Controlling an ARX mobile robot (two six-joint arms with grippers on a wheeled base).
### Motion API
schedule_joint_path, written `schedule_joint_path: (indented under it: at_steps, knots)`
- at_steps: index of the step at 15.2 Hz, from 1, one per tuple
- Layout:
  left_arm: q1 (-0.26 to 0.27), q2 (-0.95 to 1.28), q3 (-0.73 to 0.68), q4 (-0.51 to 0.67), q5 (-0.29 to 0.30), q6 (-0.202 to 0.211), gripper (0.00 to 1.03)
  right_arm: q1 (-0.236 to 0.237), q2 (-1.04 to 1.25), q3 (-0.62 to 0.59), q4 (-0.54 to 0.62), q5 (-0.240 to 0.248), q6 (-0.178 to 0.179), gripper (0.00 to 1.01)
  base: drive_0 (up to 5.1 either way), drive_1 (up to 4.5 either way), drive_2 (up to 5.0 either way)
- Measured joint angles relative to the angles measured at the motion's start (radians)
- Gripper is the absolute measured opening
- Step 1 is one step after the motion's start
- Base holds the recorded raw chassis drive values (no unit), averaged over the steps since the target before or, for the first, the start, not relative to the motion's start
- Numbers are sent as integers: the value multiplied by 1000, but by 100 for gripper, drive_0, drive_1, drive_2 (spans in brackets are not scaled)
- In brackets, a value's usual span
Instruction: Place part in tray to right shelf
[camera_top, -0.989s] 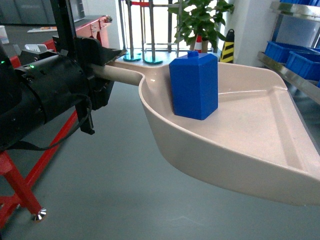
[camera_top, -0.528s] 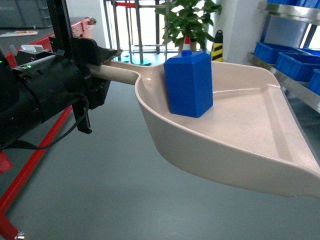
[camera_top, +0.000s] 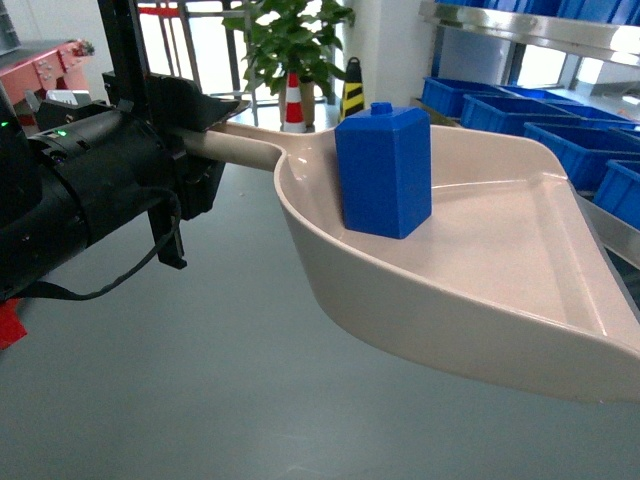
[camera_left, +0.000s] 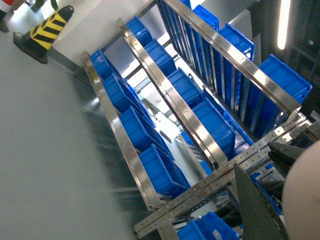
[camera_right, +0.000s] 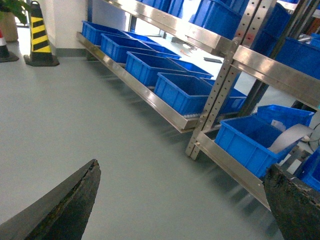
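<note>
R claw (camera_right: 182, 200) spread wide — blue crates (camera_right: 187, 92) on steel shelf (camera_right: 150, 97).

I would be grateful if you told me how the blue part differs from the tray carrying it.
The part is bright blue; the tray is beige.
The part is a small upright block with a stud on top; the tray is a wide, shallow scoop with a long handle.
Both look like smooth plastic.

The left arm (camera_top: 80, 190) is a matte black cylinder with 2 green lights and a thin black cable looping beneath; the right gripper (camera_right: 180, 200) shows 2 dark, rough-edged fingers.
</note>
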Motion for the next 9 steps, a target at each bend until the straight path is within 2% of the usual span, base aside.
schedule_joint_path:
  at_steps: [9]
  knots:
    - [0, 0, 0, 0, 0, 0, 12, 0, 0, 0, 0, 0, 0, 98, -165, -165, -165]
